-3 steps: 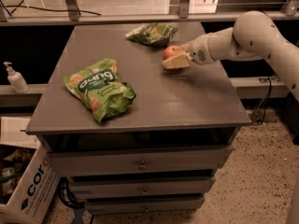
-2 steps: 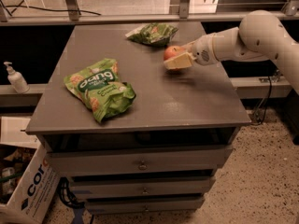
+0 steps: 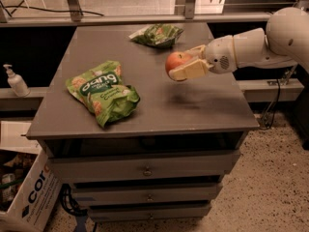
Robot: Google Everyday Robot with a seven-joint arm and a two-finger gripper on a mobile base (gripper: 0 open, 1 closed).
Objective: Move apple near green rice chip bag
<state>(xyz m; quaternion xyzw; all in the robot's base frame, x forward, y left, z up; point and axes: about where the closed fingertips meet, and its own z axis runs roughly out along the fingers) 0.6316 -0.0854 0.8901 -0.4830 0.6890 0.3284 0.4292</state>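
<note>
Below the worktop (image 3: pixel 203 108) front edge: drawers, cardboard box (image 3: pixel 29 197) on floor at left. Front-left on worktop: green rice chip bag (image 3: pixel 104 92), lying flat. Mid-right, above the surface: gripper (image 3: pixel 182 62) reaching in from the right, fingers clamped around the apple (image 3: pixel 174 62), its shadow beneath. Apple is well apart from that bag. Far edge: smaller green bag (image 3: pixel 157 34).
</note>
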